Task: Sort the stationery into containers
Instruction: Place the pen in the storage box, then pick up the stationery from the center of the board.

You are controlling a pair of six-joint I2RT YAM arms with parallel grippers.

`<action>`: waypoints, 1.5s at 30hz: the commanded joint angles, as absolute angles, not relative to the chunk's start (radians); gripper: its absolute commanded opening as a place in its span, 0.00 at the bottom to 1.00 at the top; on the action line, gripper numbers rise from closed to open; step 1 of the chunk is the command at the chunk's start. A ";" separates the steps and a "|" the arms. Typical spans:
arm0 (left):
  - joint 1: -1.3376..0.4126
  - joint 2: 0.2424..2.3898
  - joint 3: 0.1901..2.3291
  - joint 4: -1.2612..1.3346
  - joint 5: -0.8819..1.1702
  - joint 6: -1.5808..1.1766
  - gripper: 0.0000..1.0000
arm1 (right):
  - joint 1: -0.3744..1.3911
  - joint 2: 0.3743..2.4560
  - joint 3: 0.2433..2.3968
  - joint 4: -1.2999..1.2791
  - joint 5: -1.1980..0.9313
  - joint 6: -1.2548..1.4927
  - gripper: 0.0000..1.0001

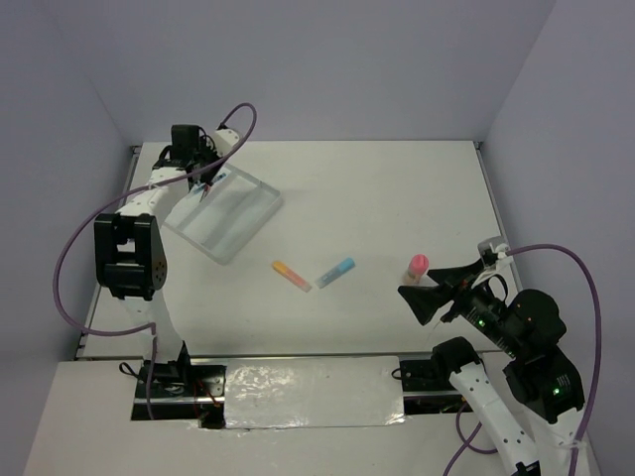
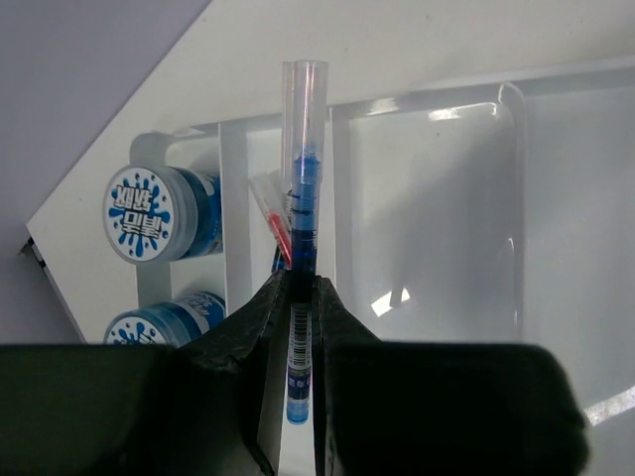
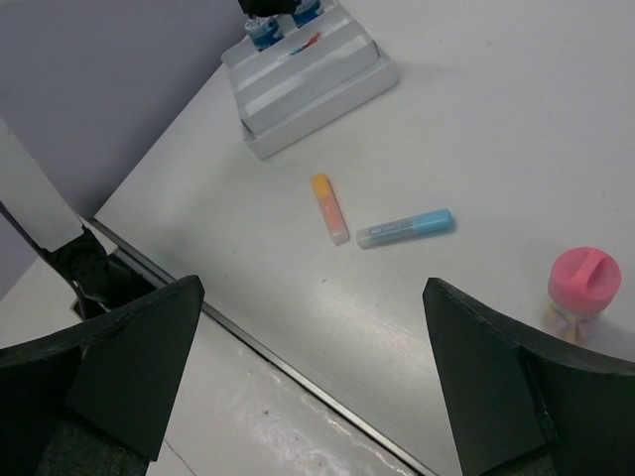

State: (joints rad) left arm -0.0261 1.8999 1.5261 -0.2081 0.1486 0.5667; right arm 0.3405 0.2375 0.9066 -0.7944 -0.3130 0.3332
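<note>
Over at the far-left corner of the table, from the top view, my left claw (image 1: pixel 203 184) hangs above the white tray (image 1: pixel 243 223), which sits skewed to the table edges, so I've turned the wrist to run along its compartments. Mid-table toward the near edge, the orange-yellow marker (image 1: pixel 291 276) and the light-blue marker (image 1: pixel 335 272) lie just beside each other, not yet sorted, and the pink-capped glue stick (image 1: pixel 418 266) stands upright nearer the right edge. My right claw (image 1: pixel 415 302) waits close to it, by my reckoning because that's its next pick. Down the left wrist now: fingers pressed together on the blue pen (image 2: pixel 301 198), pinching its lower barrel so the long end points straight down the narrow compartment. That's where the red pen (image 2: pixel 273 213) lies, so like goes with like. Whether the tip touches the tray I can't tell. Two blue-white tubs (image 2: pixel 149 213) fill the lane beside it, standing upright. On the right wrist, the claw is spread wide and carrying nothing, high over the table near its near edge. The glue stick sits off past one finger, not between them, so I'd need to swing across before closing.
</note>
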 commanded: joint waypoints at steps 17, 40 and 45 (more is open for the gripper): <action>0.107 2.002 1.520 -0.097 0.253 0.538 0.25 | 0.344 0.281 0.948 -0.753 -0.333 0.276 1.00; -0.003 1.634 1.620 0.039 0.652 -0.359 0.99 | 0.342 0.331 0.942 -0.692 -0.301 0.284 1.00; -0.115 1.410 1.281 0.047 0.313 -0.873 0.99 | 0.342 0.356 0.963 -0.704 -0.281 0.293 1.00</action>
